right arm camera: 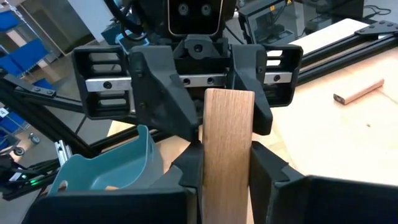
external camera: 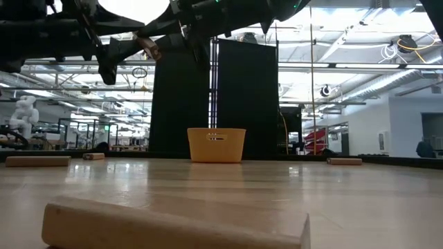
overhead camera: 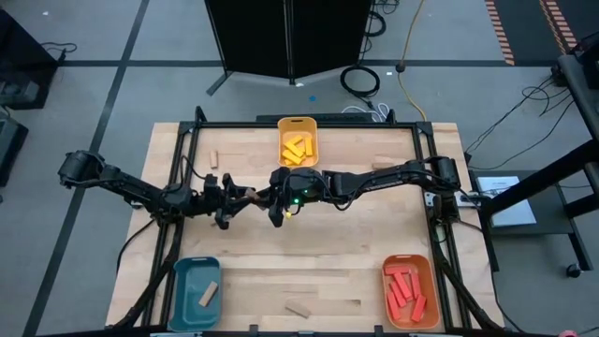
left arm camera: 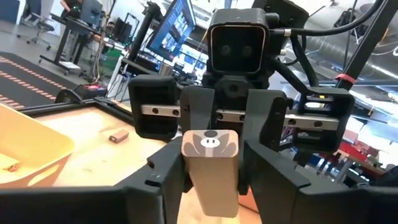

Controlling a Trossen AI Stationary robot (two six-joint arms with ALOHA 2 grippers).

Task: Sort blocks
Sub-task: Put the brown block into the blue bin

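Observation:
A tan wooden block [overhead camera: 255, 197] hangs in the air above the table's middle, between my two grippers, which meet tip to tip. My right gripper [right arm camera: 227, 180] is shut on one end of this block [right arm camera: 227, 143]. From the other side, my left gripper [left arm camera: 211, 186] has its fingers pressed on both faces of the same block [left arm camera: 210, 168]. In the high view the left gripper [overhead camera: 245, 198] reaches in from the left and the right gripper [overhead camera: 273, 200] from the right. Loose tan blocks lie at the back left [overhead camera: 213, 157], back right [overhead camera: 384, 161] and front [overhead camera: 298, 309].
A yellow tray [overhead camera: 281, 126] holding yellow blocks stands at the back centre. A teal tray [overhead camera: 178, 281] with one tan block [overhead camera: 209, 295] sits front left. An orange tray [overhead camera: 388, 265] with red blocks is front right. A black metal frame borders the table's sides.

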